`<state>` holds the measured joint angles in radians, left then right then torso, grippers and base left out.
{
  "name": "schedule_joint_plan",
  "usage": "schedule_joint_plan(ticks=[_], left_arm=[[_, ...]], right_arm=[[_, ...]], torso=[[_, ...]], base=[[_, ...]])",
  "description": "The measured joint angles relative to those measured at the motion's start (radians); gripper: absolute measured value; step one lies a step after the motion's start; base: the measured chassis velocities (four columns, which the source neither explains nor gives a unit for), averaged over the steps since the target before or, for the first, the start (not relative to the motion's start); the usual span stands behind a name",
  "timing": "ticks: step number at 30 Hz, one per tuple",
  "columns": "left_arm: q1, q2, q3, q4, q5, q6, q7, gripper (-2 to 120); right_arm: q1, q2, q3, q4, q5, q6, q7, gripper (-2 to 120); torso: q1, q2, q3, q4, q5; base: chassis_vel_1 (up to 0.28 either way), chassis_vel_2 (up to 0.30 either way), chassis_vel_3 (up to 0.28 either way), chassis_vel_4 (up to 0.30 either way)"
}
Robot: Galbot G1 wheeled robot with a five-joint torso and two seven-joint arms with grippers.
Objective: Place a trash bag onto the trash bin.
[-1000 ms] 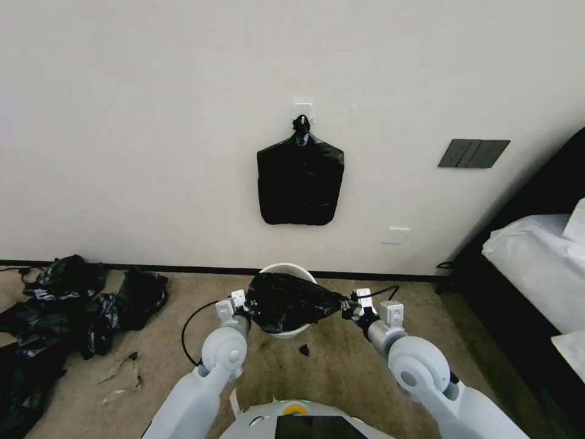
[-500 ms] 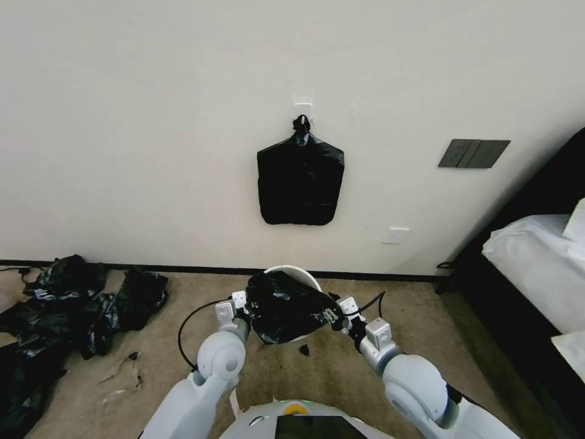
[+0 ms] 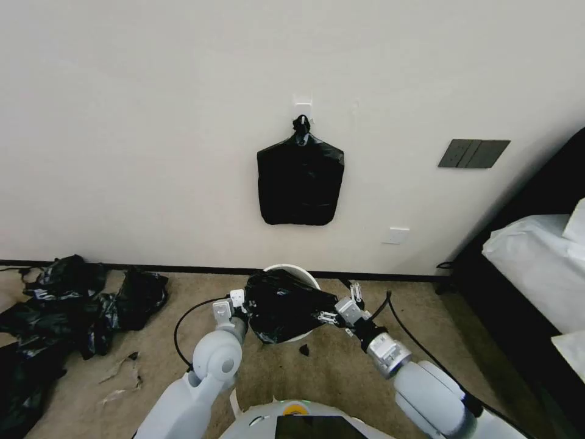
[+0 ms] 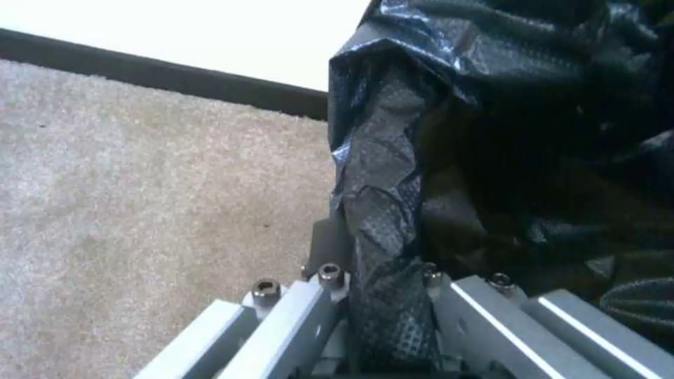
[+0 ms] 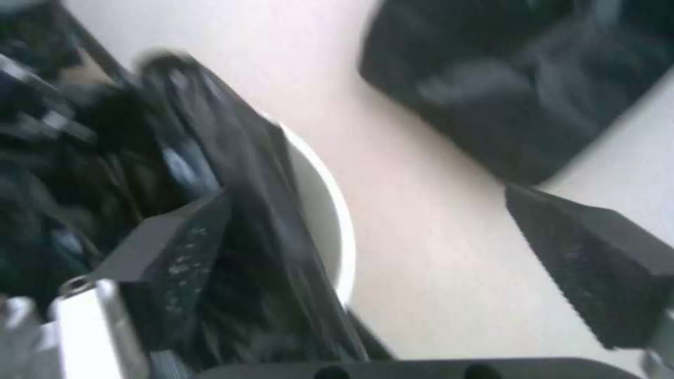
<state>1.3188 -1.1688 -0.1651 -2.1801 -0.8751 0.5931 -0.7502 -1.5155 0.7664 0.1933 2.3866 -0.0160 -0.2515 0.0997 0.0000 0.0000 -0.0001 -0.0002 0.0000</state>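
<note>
Item: black trash bag [image 3: 285, 305], draped over my side of the cream-white trash bin [image 3: 303, 275]. My left gripper [image 3: 242, 312] clamps its edge; my right gripper [image 3: 336, 312] stands wide apart, one finger against the film.

The trash bag [image 3: 281, 305] is lying over the trash bin [image 3: 291, 270], between the left gripper [image 3: 242, 309] and the right gripper [image 3: 341, 303].

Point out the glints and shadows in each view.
Head view: faint glints on the bag over the bin. Left wrist view: creases gleam bluish by the clamped left gripper, inner folds dark. Right wrist view: bin rim bright beside the open right gripper.
</note>
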Motion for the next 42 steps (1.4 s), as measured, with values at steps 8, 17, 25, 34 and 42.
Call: schedule_joint_plan(ticks=[8,17,25,34,42], left_arm=[[0.015,0.014,0.026,-0.039,0.039,0.021,0.003,1],[0.038,0.027,0.026,-0.061,0.054,0.031,0.008,1],[0.036,0.02,0.028,-0.064,0.051,0.035,0.008,1],[0.029,0.013,0.034,-0.064,0.04,0.04,0.006,1],[0.034,0.014,0.035,-0.072,0.031,0.041,0.004,1]], right_arm=[[0.191,-0.043,-0.149,-0.038,-0.006,-0.018,-0.087,99],[0.279,-0.046,-0.27,-0.11,-0.118,-0.025,-0.111,89],[0.271,-0.083,-0.267,-0.118,-0.429,0.022,-0.143,84],[0.273,-0.131,-0.248,-0.106,-0.724,0.105,-0.228,91],[0.3,-0.119,-0.252,-0.138,-0.836,0.138,-0.244,93]], torso=[[0.0,0.0,0.0,0.0004,0.0001],[0.0,0.0,0.0,0.0002,0.0001],[0.0,0.0,0.0,0.0001,0.0],[0.0,0.0,0.0,0.0001,0.0],[0.0,0.0,0.0,0.0002,0.0]], base=[[0.0,0.0,0.0,0.0],[0.0,0.0,0.0,0.0],[0.0,0.0,0.0,0.0],[0.0,0.0,0.0,0.0],[0.0,0.0,0.0,0.0]])
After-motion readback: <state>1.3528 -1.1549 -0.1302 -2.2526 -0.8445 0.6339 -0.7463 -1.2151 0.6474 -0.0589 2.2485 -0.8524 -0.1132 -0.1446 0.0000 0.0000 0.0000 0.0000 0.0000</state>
